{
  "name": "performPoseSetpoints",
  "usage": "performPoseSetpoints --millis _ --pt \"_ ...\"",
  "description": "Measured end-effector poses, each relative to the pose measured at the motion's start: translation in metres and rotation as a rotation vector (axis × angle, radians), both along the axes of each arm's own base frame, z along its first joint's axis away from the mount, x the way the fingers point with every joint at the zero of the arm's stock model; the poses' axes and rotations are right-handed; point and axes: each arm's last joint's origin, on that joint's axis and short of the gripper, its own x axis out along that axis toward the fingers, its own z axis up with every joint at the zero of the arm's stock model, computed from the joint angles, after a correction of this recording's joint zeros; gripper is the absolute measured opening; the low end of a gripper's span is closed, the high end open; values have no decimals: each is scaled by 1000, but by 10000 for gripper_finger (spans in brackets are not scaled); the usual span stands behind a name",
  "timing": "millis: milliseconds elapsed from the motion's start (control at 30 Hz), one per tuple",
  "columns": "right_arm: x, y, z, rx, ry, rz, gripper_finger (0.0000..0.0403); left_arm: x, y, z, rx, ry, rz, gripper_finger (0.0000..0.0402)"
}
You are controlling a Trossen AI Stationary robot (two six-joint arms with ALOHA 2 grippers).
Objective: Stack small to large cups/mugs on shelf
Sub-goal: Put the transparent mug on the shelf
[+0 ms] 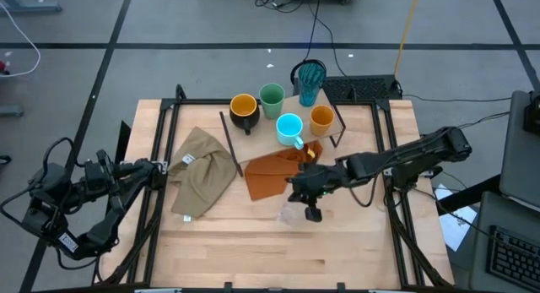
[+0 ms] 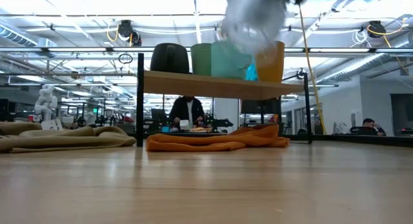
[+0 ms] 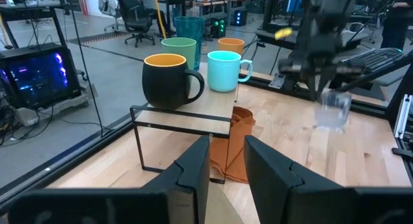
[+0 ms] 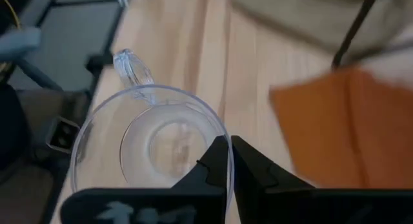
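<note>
— Glass, is it, in the right gripper (image 1: 312,210)?

— Clear and thin-walled, yes: a tiny clear glass (image 4: 150,141) with a small looped handle, round in the mouth. The two dark fingers are pinched narrow over its rim, one inside and one outside the wall. In the left wrist view it hangs off the tabletop (image 1: 253,251) under that gripper, out in front of the shelf (image 3: 213,104).

— And the shelf itself?

— Pale plywood board on thin black metal legs, standing at the far middle of the table. Five vessels stand on it. The black mug (image 1: 243,110) is matte outside, yellow-orange inside, with a handle. Next to it is the smooth green cup (image 1: 272,98), then the tall teal tumbler (image 1: 310,79), ribbed, at the back corner. The bright blue mug (image 1: 290,128) with its handle and the orange cup (image 1: 321,119) stand along the near edge.

— Anything soft?

— An orange cloth (image 1: 274,170), creased, lies partly under the shelf; a tan cloth (image 1: 201,170) is rumpled on the bare wood to its left.

— Left arm?

— The left gripper (image 1: 156,169) waits high at the table's left edge, its blocky dark fingers a narrow gap apart, holding nothing.
</note>
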Motion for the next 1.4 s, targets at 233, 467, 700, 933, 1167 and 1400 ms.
performPoseSetpoints --millis 233,467,700,933,1167,1400 --pt "4 -7 45 -141 -80 3 0 0 0 0 0 0 0 97" --pt "7 -12 65 -183 -146 9 0 0 0 0 -13 -6 2 97" --pt "5 -12 62 -236 -121 56 0 0 0 0 -19 -9 4 97" --pt "5 -3 63 -345 -178 249 0 0 0 0 -22 -10 4 97" --pt "5 11 68 -536 -298 439 0 0 0 0 -22 -10 4 97" --pt "4 26 73 -718 -422 600 0 0 0 -1 -31 -6 4 97"
